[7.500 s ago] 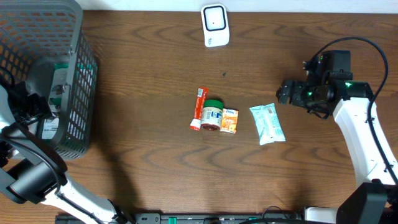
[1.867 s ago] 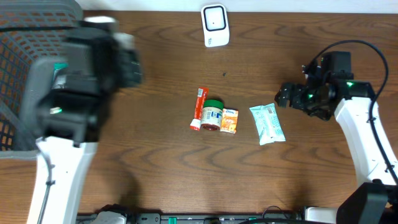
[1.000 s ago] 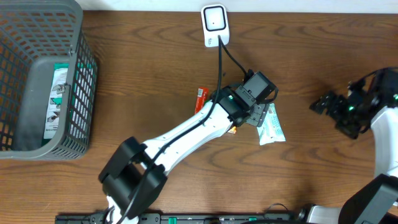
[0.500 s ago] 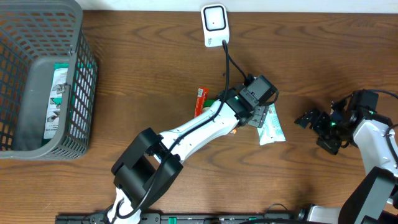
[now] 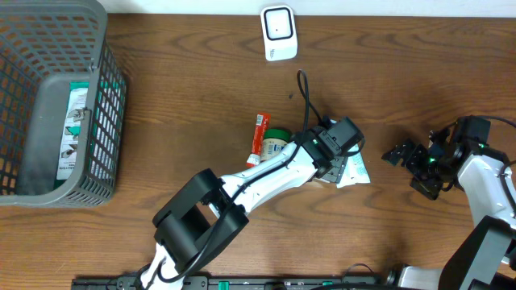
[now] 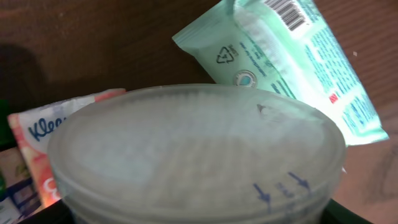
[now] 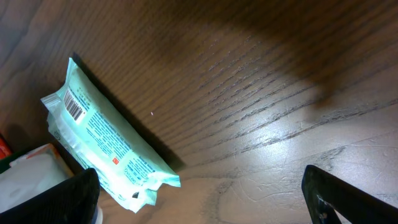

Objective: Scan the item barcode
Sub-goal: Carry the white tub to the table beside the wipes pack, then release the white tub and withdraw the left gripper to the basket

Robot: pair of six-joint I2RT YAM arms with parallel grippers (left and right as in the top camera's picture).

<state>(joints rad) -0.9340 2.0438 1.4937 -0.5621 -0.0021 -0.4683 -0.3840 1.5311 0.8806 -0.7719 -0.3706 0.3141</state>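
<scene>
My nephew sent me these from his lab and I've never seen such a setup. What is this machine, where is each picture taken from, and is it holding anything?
It is a pair of robot arms at a wooden table. The wide picture looks down from above; the other two come from small cameras on each wrist. The left arm reaches across the middle, its tip over a mint-green wipes pack; its jaws are partly open, most likely holding the blurred pale shape that fills its camera's foreground. The right arm waits at the side, jaws wide open and empty. Also on the table: a red tube, a green-lidded jar, a tissue pack, a white scanner and a grey basket with one packet inside.
</scene>
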